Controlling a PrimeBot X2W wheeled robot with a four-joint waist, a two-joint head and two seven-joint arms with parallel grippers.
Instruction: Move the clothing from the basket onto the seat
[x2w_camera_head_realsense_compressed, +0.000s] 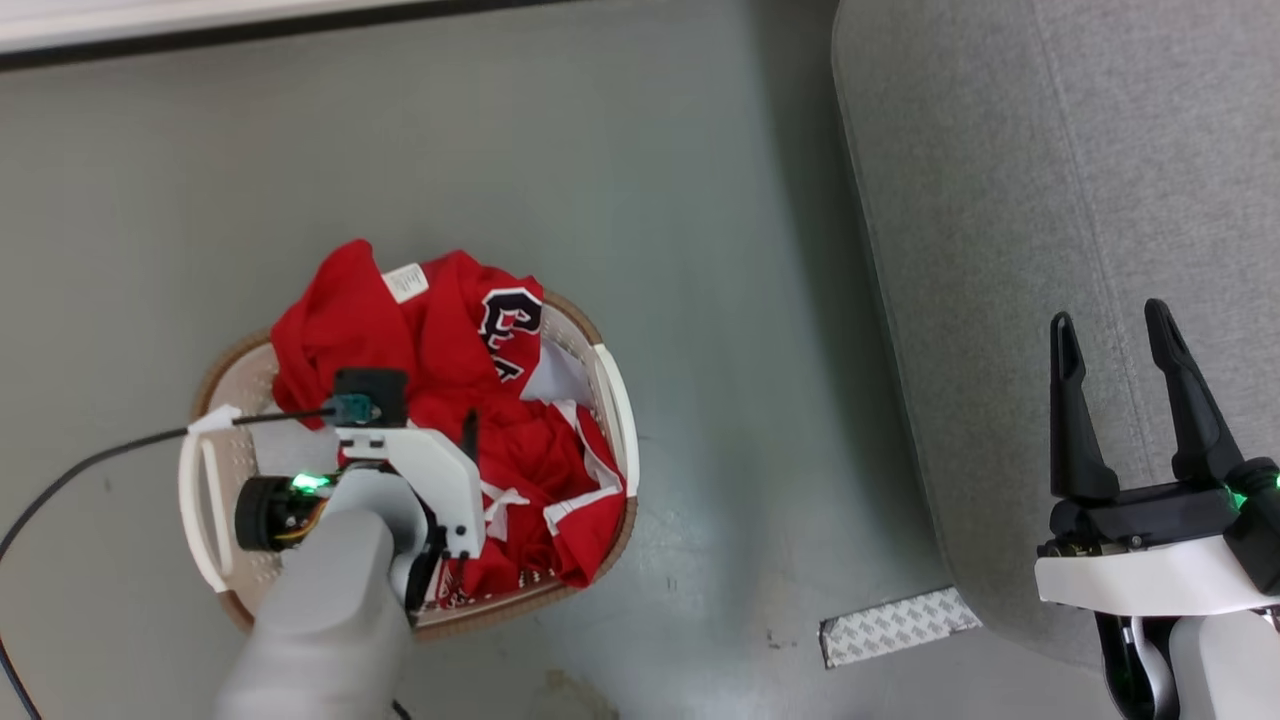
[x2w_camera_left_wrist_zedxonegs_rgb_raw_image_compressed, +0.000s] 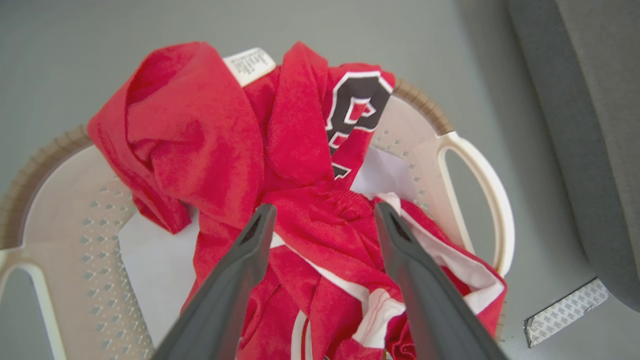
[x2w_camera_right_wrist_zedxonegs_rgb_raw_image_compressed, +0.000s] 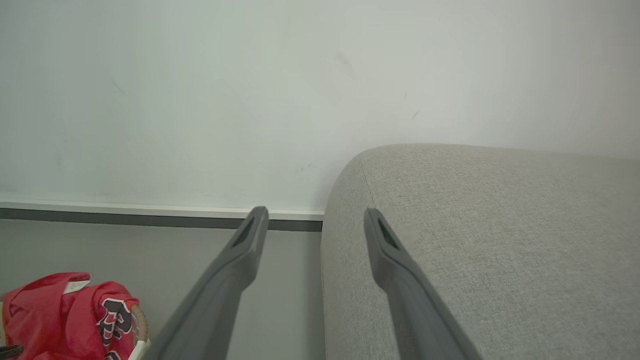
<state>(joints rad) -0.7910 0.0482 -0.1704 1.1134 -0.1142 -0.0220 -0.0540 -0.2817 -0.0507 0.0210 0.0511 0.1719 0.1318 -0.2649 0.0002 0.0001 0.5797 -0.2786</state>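
The clothing (x2w_camera_head_realsense_compressed: 430, 350), red with white trim, a black-and-white letter patch and a small white label, lies bunched in the white perforated basket (x2w_camera_head_realsense_compressed: 615, 400) on the floor. My left arm (x2w_camera_head_realsense_compressed: 400, 480) reaches down over it. In the left wrist view my left gripper (x2w_camera_left_wrist_zedxonegs_rgb_raw_image_compressed: 320, 212) is open, its fingertips astride a fold of the clothing (x2w_camera_left_wrist_zedxonegs_rgb_raw_image_compressed: 210, 140) at the middle of the pile, nothing gripped. My right gripper (x2w_camera_head_realsense_compressed: 1110, 318) stands open and empty over the near edge of the grey seat (x2w_camera_head_realsense_compressed: 1050, 150). In the right wrist view it (x2w_camera_right_wrist_zedxonegs_rgb_raw_image_compressed: 316, 213) points at the seat's corner (x2w_camera_right_wrist_zedxonegs_rgb_raw_image_compressed: 475, 225).
A pale liner sheet (x2w_camera_left_wrist_zedxonegs_rgb_raw_image_compressed: 155, 260) lies under the garments. A patterned tape strip (x2w_camera_head_realsense_compressed: 890, 625) sits on the grey floor (x2w_camera_head_realsense_compressed: 700, 250) between basket and seat. A black cable (x2w_camera_head_realsense_compressed: 90, 465) runs off left from my wrist. A wall with a baseboard (x2w_camera_right_wrist_zedxonegs_rgb_raw_image_compressed: 125, 212) stands behind.
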